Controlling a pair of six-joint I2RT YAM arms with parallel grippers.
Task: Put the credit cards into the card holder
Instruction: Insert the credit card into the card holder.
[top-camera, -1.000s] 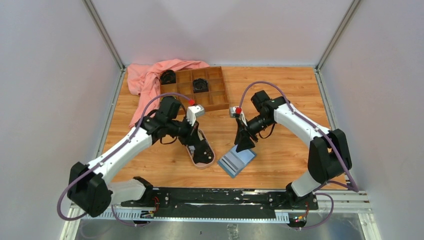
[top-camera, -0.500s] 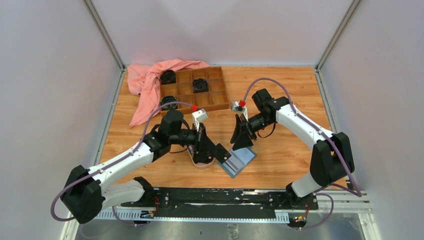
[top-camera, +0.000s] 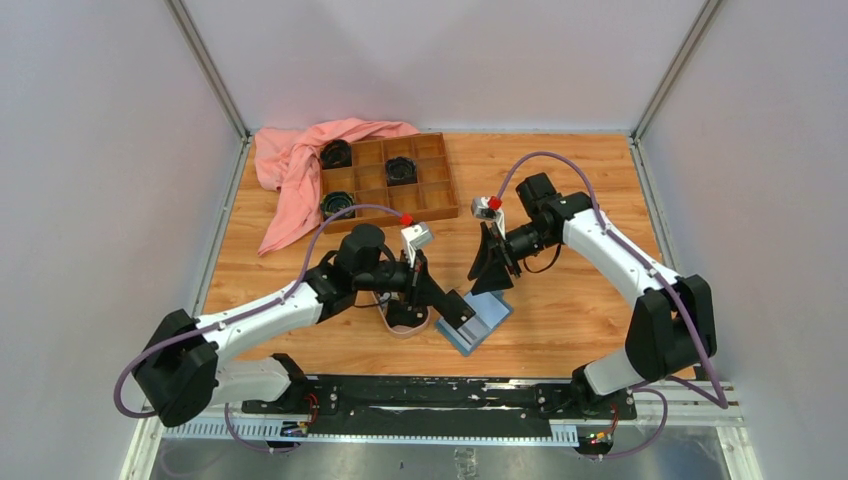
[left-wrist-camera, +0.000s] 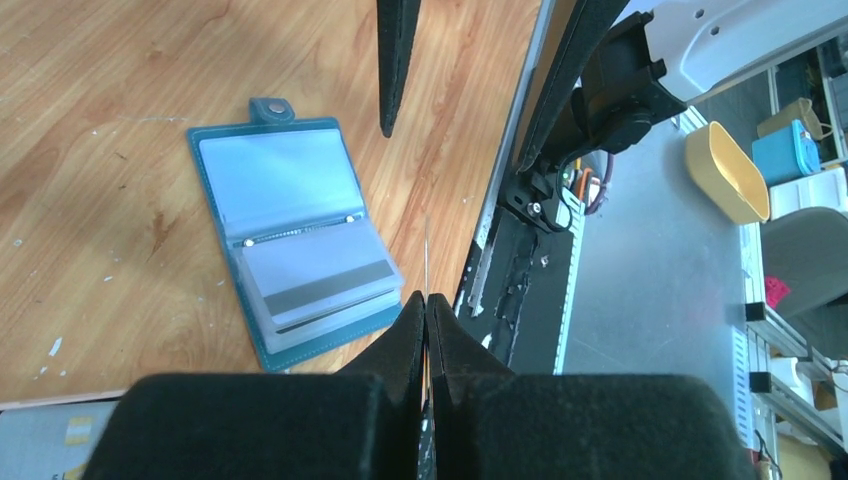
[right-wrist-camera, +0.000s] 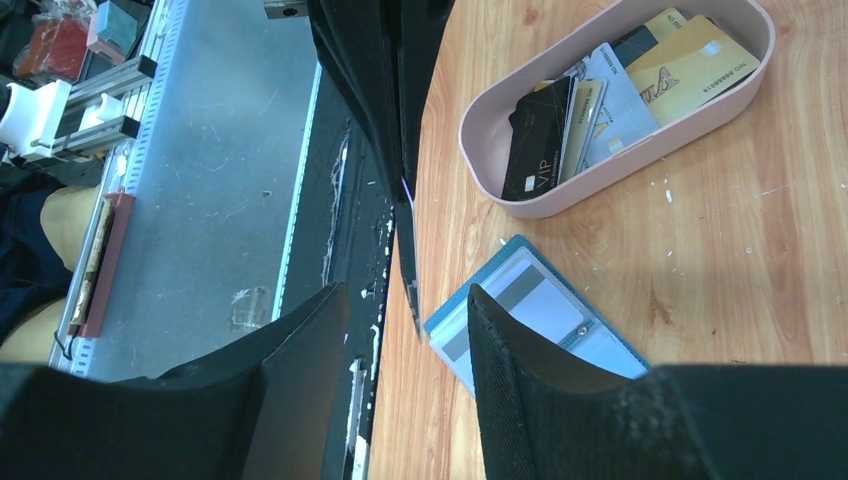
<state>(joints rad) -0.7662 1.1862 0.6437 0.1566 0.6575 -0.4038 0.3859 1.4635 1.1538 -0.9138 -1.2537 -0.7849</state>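
The left gripper (left-wrist-camera: 427, 298), clamped on a thin plastic credit card (left-wrist-camera: 427, 250) held edge-on, has been carried from the pink oval dish (right-wrist-camera: 640, 150) to the unfolded blue folding card holder (left-wrist-camera: 285, 200) on the wooden tabletop (top-camera: 560, 200), the empty, wide-spread right gripper (right-wrist-camera: 407, 292) drawn back; insertion is judged next.

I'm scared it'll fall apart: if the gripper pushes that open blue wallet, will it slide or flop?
Probably slides: the card holder lies flat, open, on the smooth wooden table. Its clear sleeves look thin, so lifted by one edge it would likely flop.
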